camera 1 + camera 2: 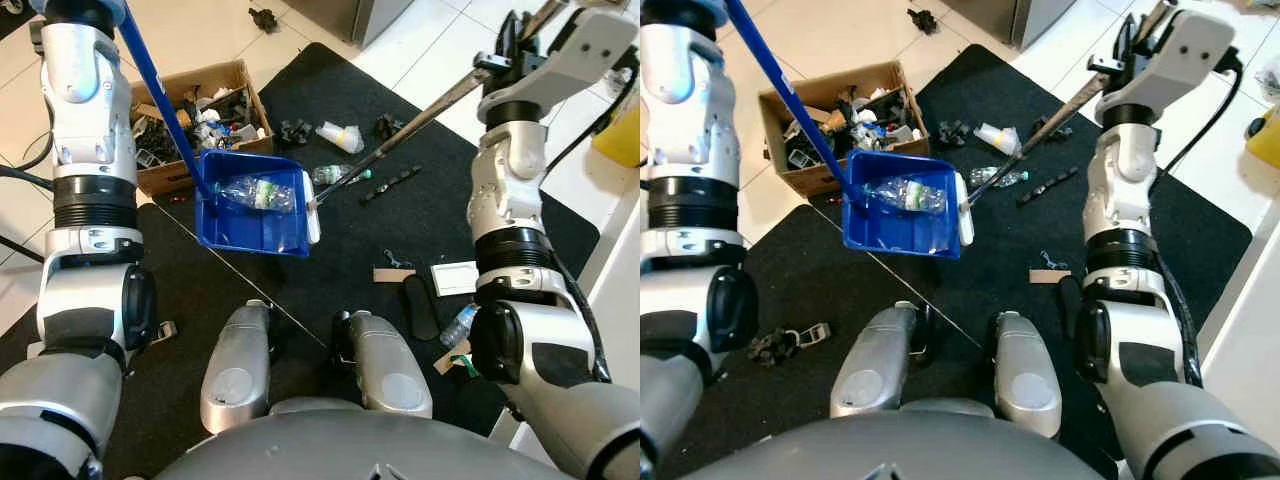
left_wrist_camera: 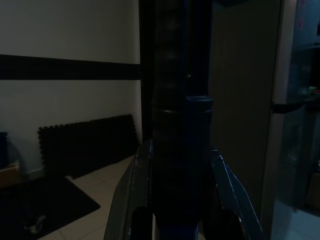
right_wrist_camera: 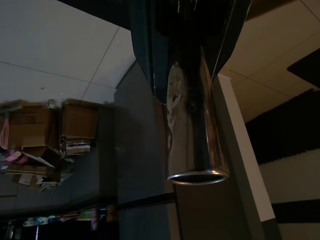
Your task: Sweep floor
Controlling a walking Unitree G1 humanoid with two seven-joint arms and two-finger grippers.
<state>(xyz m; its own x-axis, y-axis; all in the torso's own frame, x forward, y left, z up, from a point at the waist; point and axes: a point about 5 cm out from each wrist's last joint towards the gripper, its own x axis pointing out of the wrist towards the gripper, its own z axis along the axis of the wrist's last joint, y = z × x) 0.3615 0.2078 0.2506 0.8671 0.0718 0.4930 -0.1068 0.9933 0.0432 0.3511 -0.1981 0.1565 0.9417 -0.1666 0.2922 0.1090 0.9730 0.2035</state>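
The blue dustpan (image 1: 258, 215) hung left of centre frame above the black mat (image 1: 330, 290), just ahead of the robot's knees, with a crushed clear plastic bottle (image 1: 252, 192) lying inside it. Its blue handle (image 1: 160, 100) ran up toward the upper left, where the left gripper (image 2: 172, 220) was closed around it; the wrist view showed the dark shaft between both fingers. The broom's metal pole (image 1: 420, 115) slanted down from the upper right to the dustpan's right edge. The right gripper (image 3: 192, 30) held that pole near its top end, jaws clamped on it. A cardboard box (image 1: 190, 120) of mixed junk stood behind the dustpan at upper left. Loose litter lay across the mat to the right: a small bottle (image 1: 338, 174), a white card (image 1: 453, 277), another bottle (image 1: 458, 325).
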